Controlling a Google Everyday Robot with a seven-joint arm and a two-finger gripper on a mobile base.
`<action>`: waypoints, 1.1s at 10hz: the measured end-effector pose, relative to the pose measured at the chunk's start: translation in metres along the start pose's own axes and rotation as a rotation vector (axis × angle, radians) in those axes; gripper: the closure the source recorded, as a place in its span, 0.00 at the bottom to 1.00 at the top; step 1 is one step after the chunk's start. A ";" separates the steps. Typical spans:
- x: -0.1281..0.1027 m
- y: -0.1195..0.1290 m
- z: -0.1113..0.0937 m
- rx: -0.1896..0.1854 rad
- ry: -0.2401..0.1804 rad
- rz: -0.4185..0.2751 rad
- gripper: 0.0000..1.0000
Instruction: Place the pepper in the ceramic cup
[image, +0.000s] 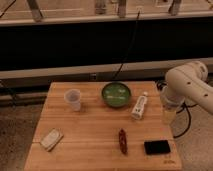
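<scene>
My gripper (169, 111) hangs beside the wooden bench (90, 147), its opening impossible to tell, and the slender dark red-brown pepper (122, 141) lies ungrasped near the front, well apart from the pale tumbler-shaped ceramic cup (73, 99).

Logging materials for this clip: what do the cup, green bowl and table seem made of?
The cup: pale, matte, faintly see-through; ceramic or plastic, unclear. The green bowl: glossy highlights, likely glazed ceramic or plastic. The table: wood, plank seams visible. The gripper hangs beside the table's right edge.
</scene>
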 end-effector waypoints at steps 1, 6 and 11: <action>0.000 0.000 0.000 0.000 0.000 0.000 0.20; 0.000 0.000 0.000 0.000 0.000 0.000 0.20; -0.010 0.010 0.005 -0.013 0.008 -0.036 0.20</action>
